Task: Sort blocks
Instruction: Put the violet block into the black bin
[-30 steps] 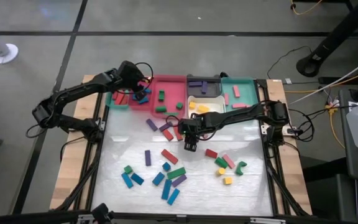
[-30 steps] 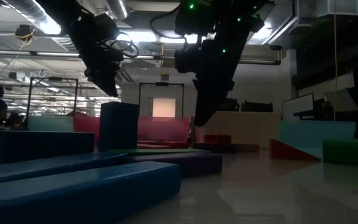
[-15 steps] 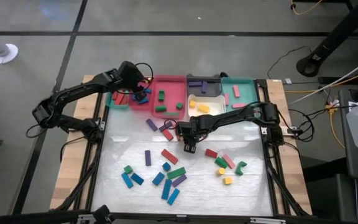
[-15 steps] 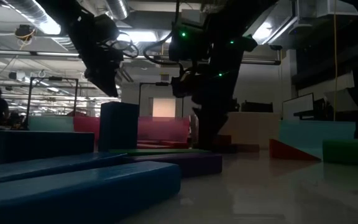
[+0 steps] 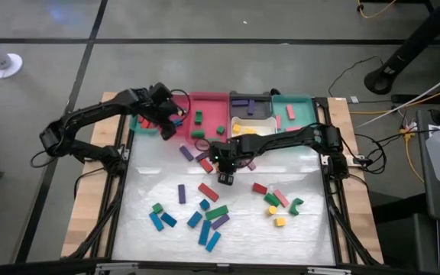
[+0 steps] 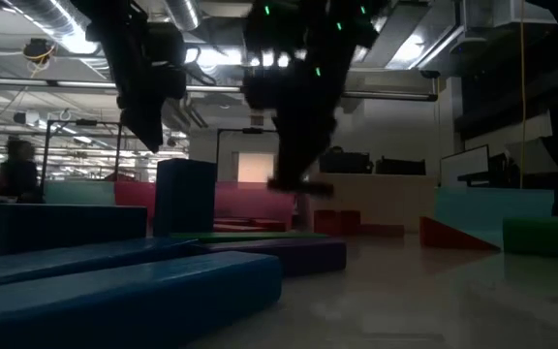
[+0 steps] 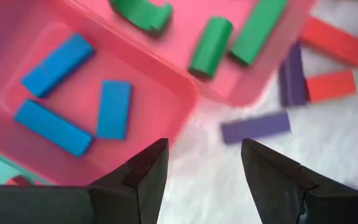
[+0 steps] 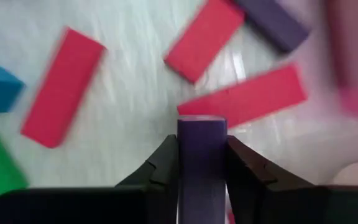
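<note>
Your right end effector (image 8: 202,163) grips a purple block (image 8: 201,152).
It holds that block above the worktop (image 5: 312,229), over red blocks (image 8: 241,96) near the pink tray (image 5: 211,107). Your left end effector (image 7: 202,163) hangs open over that tray's corner, blue blocks (image 7: 114,109) inside.

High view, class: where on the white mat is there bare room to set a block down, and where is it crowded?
Bare: the mat's near-right corner and the strip along its left edge. Crowded: the blue-green cluster, and around the right gripper below the trays.

Grey floor (image 5: 205,30) w/ dark seams, cables (image 5: 365,69) at right; ceiling lights (image 6: 66,34), ducts overhead.
</note>
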